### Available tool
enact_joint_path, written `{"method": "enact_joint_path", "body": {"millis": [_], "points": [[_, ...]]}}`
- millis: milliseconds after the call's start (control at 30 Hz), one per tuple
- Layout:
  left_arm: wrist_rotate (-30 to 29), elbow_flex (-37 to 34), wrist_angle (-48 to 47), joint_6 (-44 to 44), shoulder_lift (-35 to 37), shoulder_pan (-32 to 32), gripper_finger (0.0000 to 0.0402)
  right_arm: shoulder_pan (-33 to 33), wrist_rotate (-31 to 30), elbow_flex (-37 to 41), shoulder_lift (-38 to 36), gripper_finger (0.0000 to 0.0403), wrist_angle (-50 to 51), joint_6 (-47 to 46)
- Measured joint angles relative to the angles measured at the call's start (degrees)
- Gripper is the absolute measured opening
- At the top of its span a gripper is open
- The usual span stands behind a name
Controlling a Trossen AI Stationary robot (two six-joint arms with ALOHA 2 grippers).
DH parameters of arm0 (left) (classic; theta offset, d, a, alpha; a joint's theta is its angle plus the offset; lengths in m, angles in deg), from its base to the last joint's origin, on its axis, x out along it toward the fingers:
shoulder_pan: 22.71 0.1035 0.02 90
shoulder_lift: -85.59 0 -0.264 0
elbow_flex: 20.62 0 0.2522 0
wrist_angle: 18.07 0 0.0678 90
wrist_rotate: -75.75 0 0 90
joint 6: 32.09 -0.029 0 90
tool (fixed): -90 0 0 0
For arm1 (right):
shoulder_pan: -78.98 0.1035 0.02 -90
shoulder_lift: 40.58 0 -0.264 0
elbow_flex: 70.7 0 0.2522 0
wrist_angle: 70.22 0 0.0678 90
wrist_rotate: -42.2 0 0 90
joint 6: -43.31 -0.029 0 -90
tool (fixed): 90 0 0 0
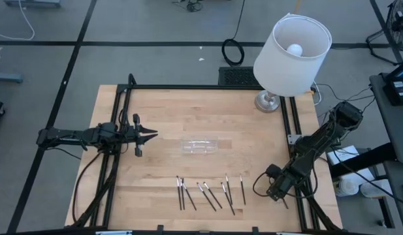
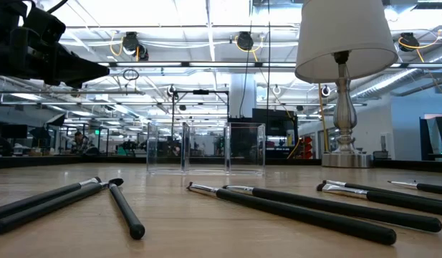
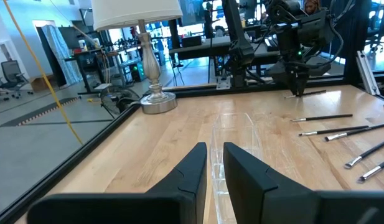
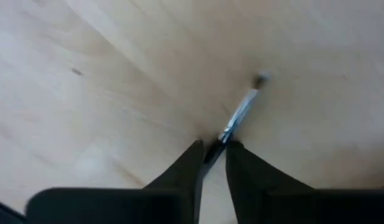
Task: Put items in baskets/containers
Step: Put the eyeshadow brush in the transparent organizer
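Note:
Several thin dark sticks (image 1: 208, 192) with silvery ends lie flat on the wooden table near its front edge, also seen in the low view (image 2: 292, 208). One more stick (image 4: 241, 112) lies apart toward the right edge, with my right gripper (image 1: 274, 194) closing on it, pointing steeply down. The clear tray (image 1: 200, 145) stands at the table's middle. My left gripper (image 1: 149, 135) hovers level at the left, pointing at the tray (image 3: 235, 134), its fingers a narrow gap apart with nothing between them. My right gripper is closing on the stick's dark handle (image 4: 215, 148) between its two fingertips, just behind the silvery ferrule. The fingers come from above, slanting down. The silvery end (image 4: 259, 79) sticks out beyond the fingers, and in the left wrist view the stick (image 3: 316, 93) lies level on the table.
A white-shaded lamp (image 1: 292, 49) stands on its metal base (image 1: 268, 101) at the table's far right corner. Black rails (image 1: 123, 117) frame the table's left, far and right sides. Bare wood lies between the tray and the sticks.

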Motion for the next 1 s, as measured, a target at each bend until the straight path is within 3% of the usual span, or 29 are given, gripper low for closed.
{"method": "enact_joint_path", "body": {"millis": [267, 500, 767, 1000], "points": [[0.0, 0.0, 0.0, -0.1, 0.0, 0.0, 0.0065, -4.6, -5.8, 0.0, 0.1, 0.0009, -2.8, 11.1], [0.0, 0.0, 0.0, -0.3, 0.0, 0.0, 0.0065, -11.7, -13.4, 0.1, 1.3, 0.0004, -9.7, 23.8], [-0.1, 0.0, 0.0, -0.9, 0.0, 0.0, 0.0065, -21.9, -14.1, 0.0, 8.8, 0.0004, -13.0, 38.0], [-0.1, 0.0, 0.0, -1.0, 0.0, 0.0, 0.0065, -29.3, -16.4, -0.3, 11.5, 0.0004, -14.9, 44.1]]}}
